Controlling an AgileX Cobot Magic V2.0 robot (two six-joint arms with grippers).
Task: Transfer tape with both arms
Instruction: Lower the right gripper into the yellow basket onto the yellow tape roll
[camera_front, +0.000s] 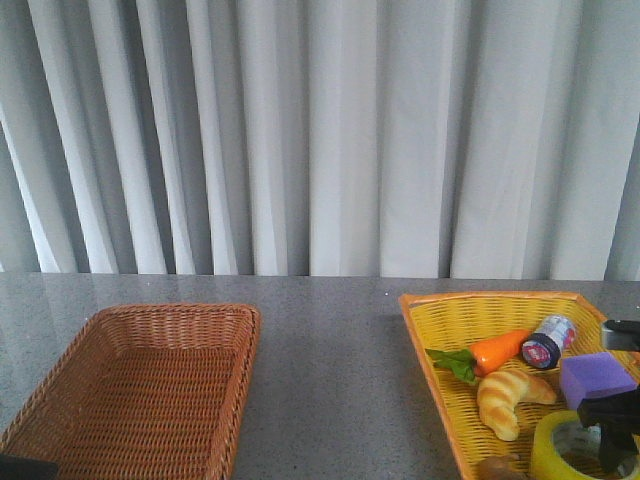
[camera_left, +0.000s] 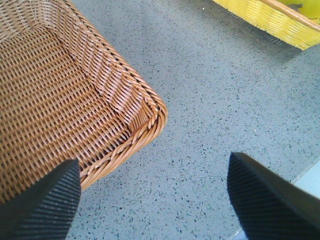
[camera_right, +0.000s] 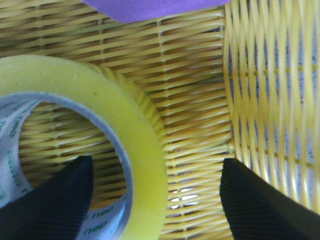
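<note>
Tape: the tape (camera_front: 562, 446) lies flat at the 5 o'clock corner of the front view, inside the yellow basket (camera_front: 445, 340); a translucent yellow roll with a white printed core; in the right wrist view the tape (camera_right: 125, 120) fills the near side, basket weave showing through its hole
Right gripper: the right gripper (camera_right: 157, 202) hangs low over the roll; jaws apart; one finger (camera_right: 50, 205) sits inside the core hole, the other finger (camera_right: 265, 205) outside the roll over the basket floor, so the roll's wall lies between them; whether either pad touches the tape cannot be told; in the front view the right gripper (camera_front: 610, 430) is a dark shape at the edge, just at 3 o'clock of the roll
Left gripper: the left gripper (camera_left: 152, 195) hovers over bare table (camera_left: 220, 100) just beside the brown basket's corner; jaws wide apart, nothing between them; one finger (camera_left: 45, 205) overlaps the basket rim in the left wrist view
Brown basket: the brown basket (camera_front: 140, 385) sits at 8 o'clock of the front view, well apart from the yellow one
Yellow basket contents: a purple block (camera_front: 595, 378) at 12 o'clock of the tape, just beside it; a croissant (camera_front: 508, 395) at 10 o'clock of the tape; a carrot (camera_front: 492, 352) beyond the croissant; a small dark can (camera_front: 547, 341) with a pink label, lying beside the carrot's tip
Backdrop: a grey curtain (camera_front: 320, 130) hangs behind the table
</note>
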